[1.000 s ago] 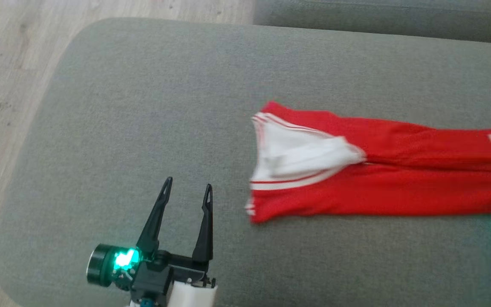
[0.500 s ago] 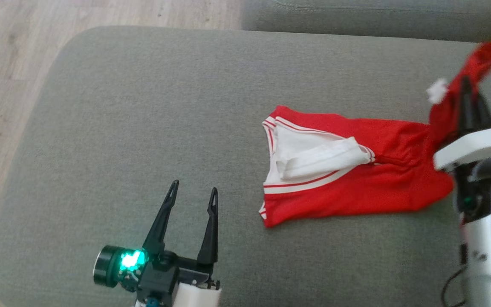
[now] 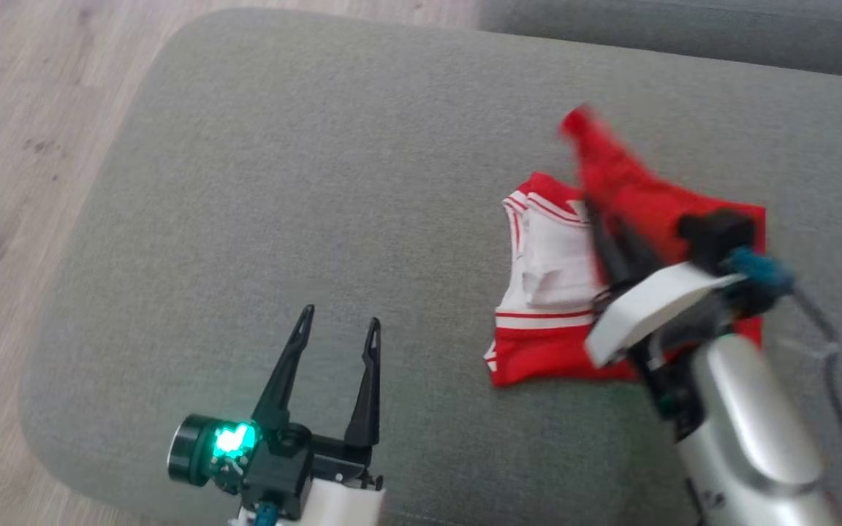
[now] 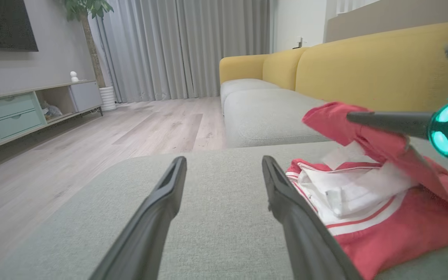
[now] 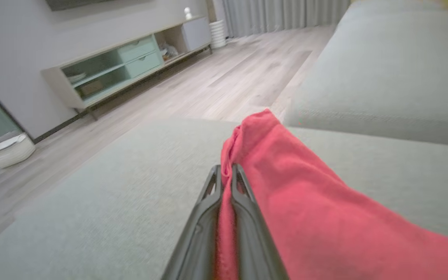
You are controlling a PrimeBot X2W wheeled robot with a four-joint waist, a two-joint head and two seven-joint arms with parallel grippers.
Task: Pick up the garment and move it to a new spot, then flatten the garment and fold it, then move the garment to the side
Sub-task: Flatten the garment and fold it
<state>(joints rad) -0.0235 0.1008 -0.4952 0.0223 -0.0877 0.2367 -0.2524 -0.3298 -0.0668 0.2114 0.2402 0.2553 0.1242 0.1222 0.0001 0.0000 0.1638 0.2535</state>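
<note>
Right hand (image 5: 226, 169) has pulled the garment (image 3: 547, 274) end over itself

No text, label, brand, number or sign can be read anywhere, not even on the red-and-white garment (image 3: 538, 354) lying just to the right of the left gripper (image 3: 340, 315).

Head camera looks down on the grey seat cushion (image 3: 245, 183); both wrist cameras skim low across it, apparently facing the media console (image 4: 10, 112).
</note>
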